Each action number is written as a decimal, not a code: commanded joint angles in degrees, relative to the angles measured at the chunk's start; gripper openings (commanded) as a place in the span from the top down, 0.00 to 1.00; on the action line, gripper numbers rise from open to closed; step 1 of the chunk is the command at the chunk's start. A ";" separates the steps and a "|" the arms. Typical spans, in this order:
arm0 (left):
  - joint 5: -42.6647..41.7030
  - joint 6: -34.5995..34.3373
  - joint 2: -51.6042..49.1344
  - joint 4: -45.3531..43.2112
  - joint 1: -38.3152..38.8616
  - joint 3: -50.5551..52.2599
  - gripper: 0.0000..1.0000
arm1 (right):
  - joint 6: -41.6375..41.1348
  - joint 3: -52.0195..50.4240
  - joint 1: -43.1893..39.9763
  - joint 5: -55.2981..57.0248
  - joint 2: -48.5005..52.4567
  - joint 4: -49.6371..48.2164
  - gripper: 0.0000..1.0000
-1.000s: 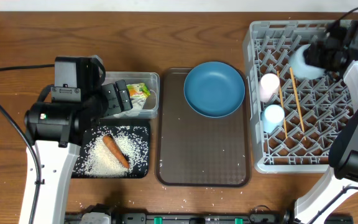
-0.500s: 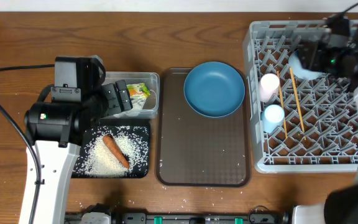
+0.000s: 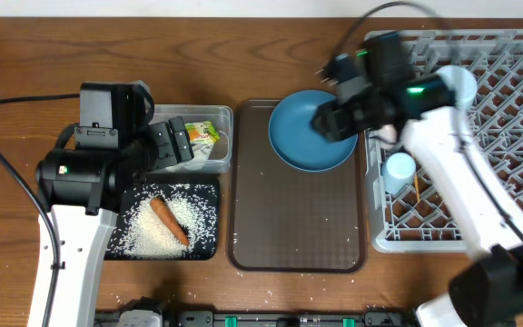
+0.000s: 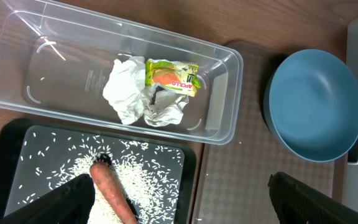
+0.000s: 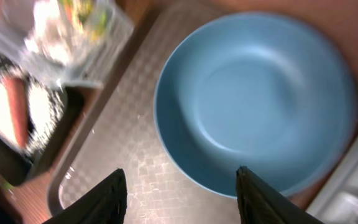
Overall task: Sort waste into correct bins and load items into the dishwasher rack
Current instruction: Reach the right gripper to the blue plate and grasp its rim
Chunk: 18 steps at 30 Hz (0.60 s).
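Note:
The round blue plate lies on the brown serving tray's far end; it also shows in the right wrist view and the left wrist view. My right gripper hangs open and empty over the plate. My left gripper is open and empty above the clear tub, which holds the crumpled wrapper. The carrot and rice lie in the black tray. The grey rack holds a light blue cup, a partly hidden pink cup, a white-blue bowl and a chopstick.
The dark brown serving tray lies in the middle, between the bins and the rack. Loose rice grains dot the wooden table near its front edge. A black cable loops from my left arm above the table.
My right arm has swung left from over the rack to above the blue plate. The white-blue bowl now sits in the rack. The left arm has not moved.

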<state>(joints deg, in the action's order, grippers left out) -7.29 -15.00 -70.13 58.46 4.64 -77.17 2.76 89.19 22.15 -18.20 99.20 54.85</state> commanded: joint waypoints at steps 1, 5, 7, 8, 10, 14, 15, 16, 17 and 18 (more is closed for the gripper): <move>0.50 0.11 0.04 0.02 0.02 0.24 0.08 | 1.22 -0.07 4.52 6.49 4.33 0.26 0.45; 0.48 0.11 0.04 0.02 0.02 0.24 0.08 | 1.20 -0.07 8.59 10.51 10.12 0.26 0.45; 0.48 0.11 0.04 0.02 0.02 0.24 0.08 | 1.20 -0.07 10.10 11.43 12.85 0.33 0.45; 0.48 0.11 0.04 0.02 0.02 0.24 0.08 | 1.20 -0.07 10.80 11.82 14.16 0.42 0.45; 0.48 0.11 0.04 0.02 0.02 0.24 0.08 | 1.20 -0.07 12.00 12.44 16.52 0.59 0.45; 0.48 0.11 0.04 0.02 0.02 0.24 0.08 | 1.20 -0.09 13.46 12.44 19.52 1.14 0.45; 0.48 0.11 0.04 0.02 0.02 0.24 0.08 | 1.20 -0.07 13.73 12.44 19.96 1.27 0.46; 0.48 0.11 0.04 0.02 0.02 0.24 0.08 | 1.20 -0.07 13.90 12.44 20.06 1.33 0.47; 0.48 0.13 0.04 0.02 0.02 0.24 0.08 | 1.20 -0.09 14.05 12.41 20.11 1.31 0.49; 0.48 0.13 0.04 0.02 0.02 0.24 0.08 | 1.20 -0.07 14.10 12.41 20.09 1.25 0.54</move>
<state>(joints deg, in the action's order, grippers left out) -7.31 -15.00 -70.13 58.46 4.64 -77.17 3.68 89.12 35.46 -6.55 119.15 55.99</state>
